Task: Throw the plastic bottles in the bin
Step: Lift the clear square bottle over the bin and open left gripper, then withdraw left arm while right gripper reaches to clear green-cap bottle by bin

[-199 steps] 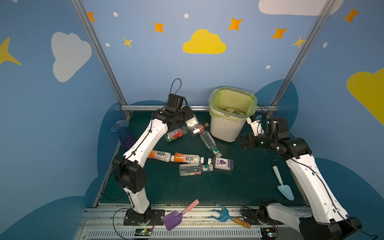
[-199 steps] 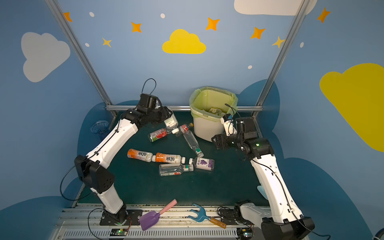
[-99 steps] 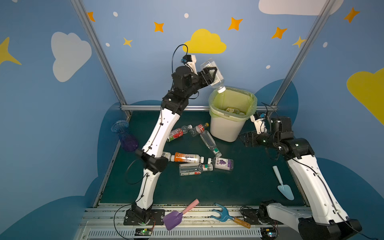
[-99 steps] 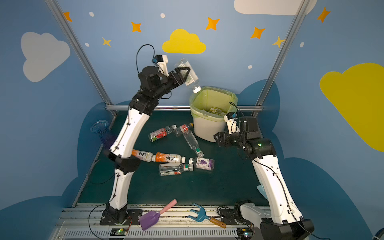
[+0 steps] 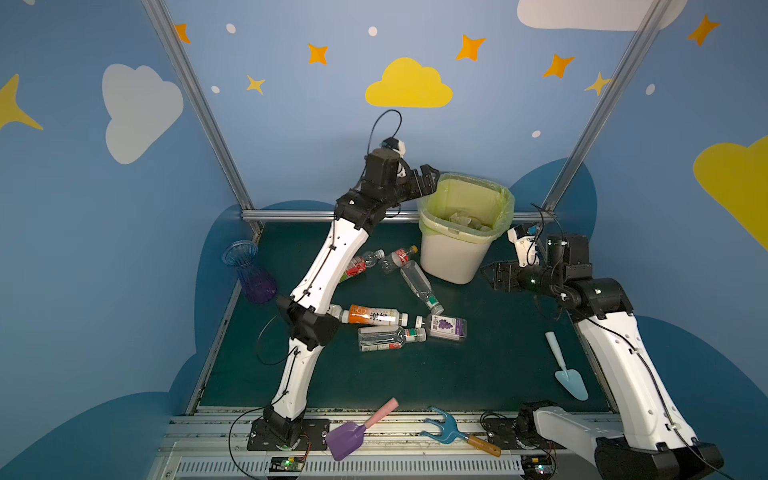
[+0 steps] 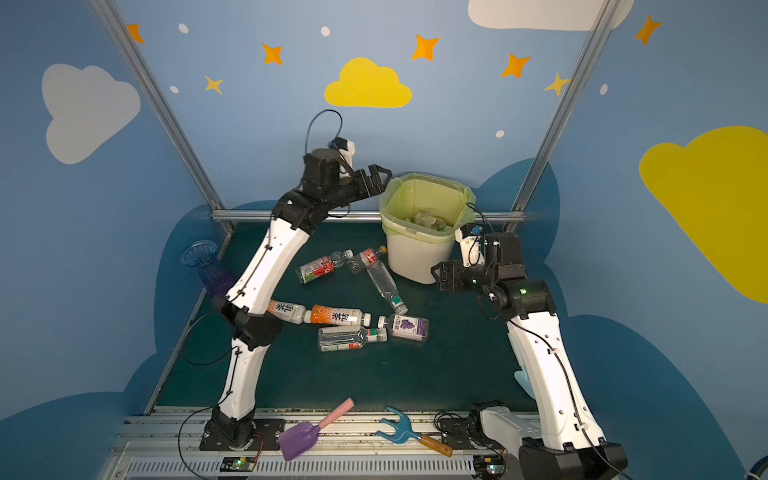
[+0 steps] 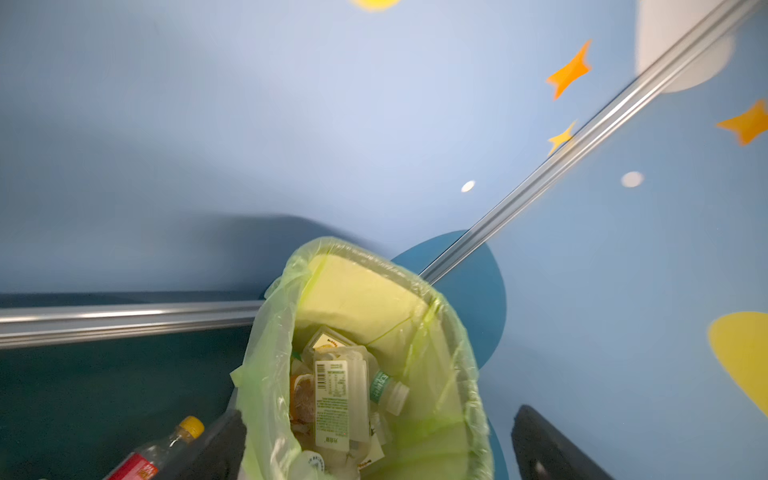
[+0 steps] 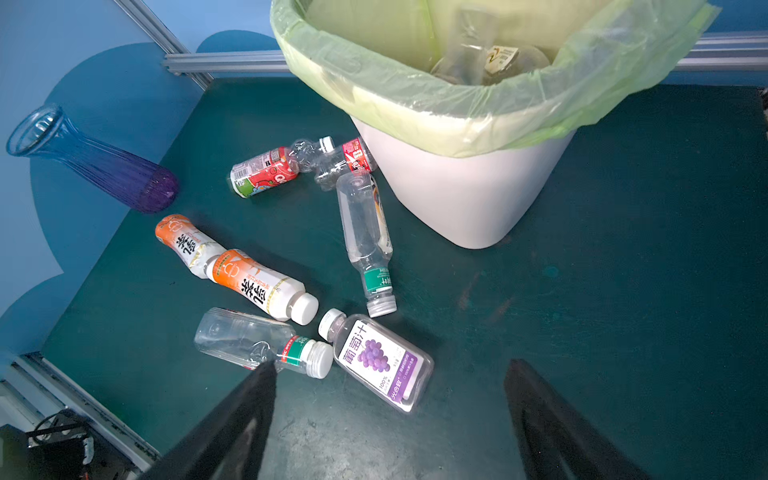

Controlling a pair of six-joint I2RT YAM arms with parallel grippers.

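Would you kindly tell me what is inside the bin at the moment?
The bin holds a pile of bottles: a clear bottle with a white label on top, a green-labelled bottle beside it. Whatever lies beneath, and the bottom, is covered.

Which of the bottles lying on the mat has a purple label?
The flat-sided clear grape juice bottle with the white cap and a bunch of grapes printed on it. No other label there is purple: they are orange, red or green.

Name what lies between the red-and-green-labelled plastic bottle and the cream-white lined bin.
A crumpled clear bottle with red label and yellow cap lies between the red-and-green-labelled bottle and the bin, in both top views.
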